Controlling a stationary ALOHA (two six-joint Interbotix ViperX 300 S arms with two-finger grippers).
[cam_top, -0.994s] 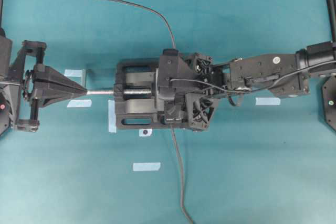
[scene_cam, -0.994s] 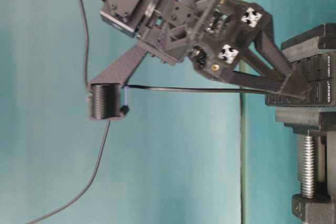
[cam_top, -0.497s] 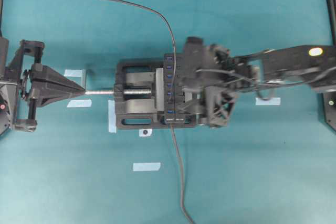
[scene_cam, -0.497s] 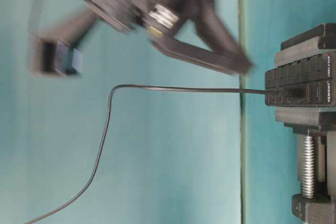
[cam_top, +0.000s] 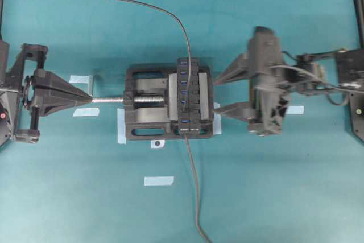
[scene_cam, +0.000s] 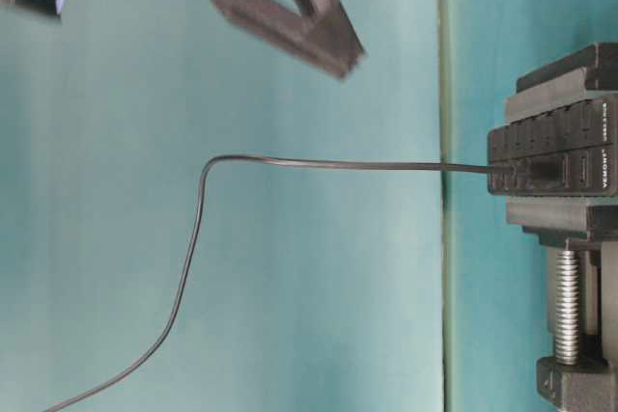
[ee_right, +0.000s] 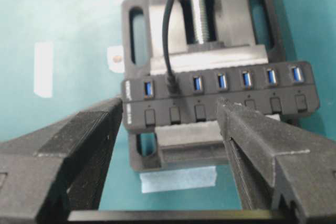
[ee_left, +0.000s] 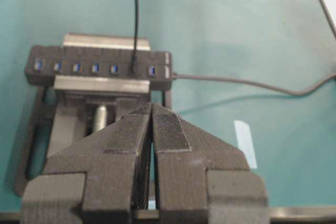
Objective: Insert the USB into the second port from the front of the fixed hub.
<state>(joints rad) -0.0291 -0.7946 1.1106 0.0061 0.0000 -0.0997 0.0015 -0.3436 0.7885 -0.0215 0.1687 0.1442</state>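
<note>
1. Two grippers are in view: our right gripper [cam_top: 217,91] hangs released, jaws spread wide and empty, just beside the vise [cam_top: 149,119]; our left gripper [cam_top: 91,99] sits clenched on nothing, well apart, its tip at the end of the vise screw [cam_top: 109,99].
2. We find the USB [ee_right: 171,83] seated in the fixed hub [ee_right: 220,96], in the second slot from one end, its cable [scene_cam: 319,164] running straight off the port.
3. We judge the insertion done, so what remains is a clean retreat: we should back the right gripper straight off, keeping both fingers clear of the cable so nothing tugs the plug.
4. Room is generous on our right side, where bare mat [cam_top: 273,192] lies open.
5. Edges to mind are the hub's row of buttons and the vise's raised blocks; we should rise above those before swinging sideways.
</note>
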